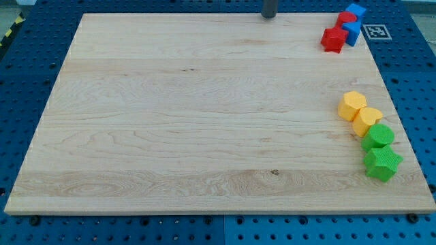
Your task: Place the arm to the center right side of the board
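Observation:
My tip (269, 16) is at the view's top edge of the wooden board (204, 116), a little right of the middle, far from all blocks. At the view's top right corner sit a red block (333, 39), a second red block (346, 20) and two blue blocks (353, 31) (354, 11), bunched together. On the right side, a yellow block (352, 105) and another yellow block (368, 120) touch a green round block (378, 137) and a green star-shaped block (382, 163), forming a slanted line.
The board lies on a blue perforated table (27, 82). A black-and-white marker tag (376, 31) lies beside the board's top right corner.

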Controlling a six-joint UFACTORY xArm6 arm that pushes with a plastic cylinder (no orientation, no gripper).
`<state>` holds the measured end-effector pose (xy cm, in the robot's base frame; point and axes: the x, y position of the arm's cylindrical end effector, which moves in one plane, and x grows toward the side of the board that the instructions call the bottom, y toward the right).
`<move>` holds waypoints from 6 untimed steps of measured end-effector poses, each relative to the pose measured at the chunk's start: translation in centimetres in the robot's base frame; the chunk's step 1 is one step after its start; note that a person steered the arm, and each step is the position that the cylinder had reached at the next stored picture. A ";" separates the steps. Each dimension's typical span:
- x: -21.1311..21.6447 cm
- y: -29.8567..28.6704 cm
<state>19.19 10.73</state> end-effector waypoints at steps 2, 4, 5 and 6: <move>-0.1 0.7; 9.8 -1.1; 17.9 6.6; 20.4 20.5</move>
